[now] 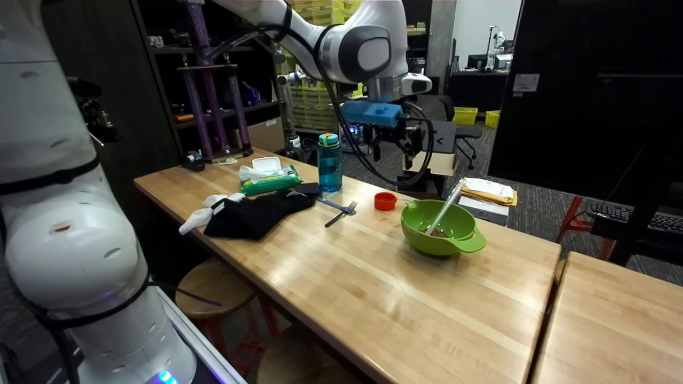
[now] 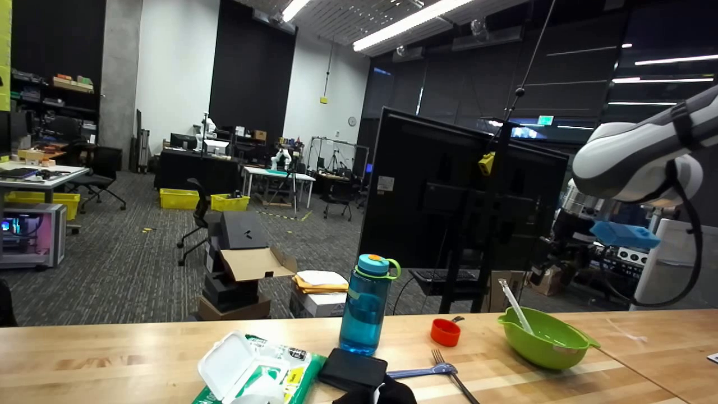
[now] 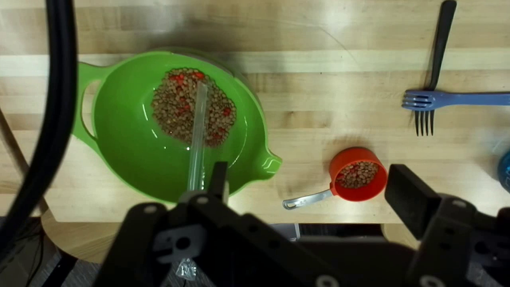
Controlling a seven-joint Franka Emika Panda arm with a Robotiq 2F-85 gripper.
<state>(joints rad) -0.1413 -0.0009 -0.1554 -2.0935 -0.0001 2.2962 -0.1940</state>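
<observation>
A white robot arm (image 1: 368,50) reaches over a pale wooden table (image 1: 347,277), its gripper (image 1: 393,159) hanging well above the tabletop with two black fingers (image 3: 410,195) spread wide and nothing held between them. The nearest things beneath it, seen in the wrist view, are a green bowl (image 3: 123,147) and a small red measuring cup (image 3: 363,194), set near each other but apart. The bowl stands upright, with an open handle on one side and a pouring spout on the side facing the cup; brown lentils (image 3: 175,107) mixed with red bits lie in its bottom. A clear stick (image 3: 197,135) rests among them and leans out over the rim. The cup also holds lentils, and its metal handle (image 3: 308,200) points roughly toward the bowl. Past the cup, a blue fork (image 3: 458,98) lies across a black fork (image 3: 438,56). Farther along the table are an upright blue water bottle (image 1: 330,168), a flat black case (image 2: 353,368) beside it, an opened green pack of wipes (image 1: 273,183) and a crumpled black cloth (image 1: 256,216).
</observation>
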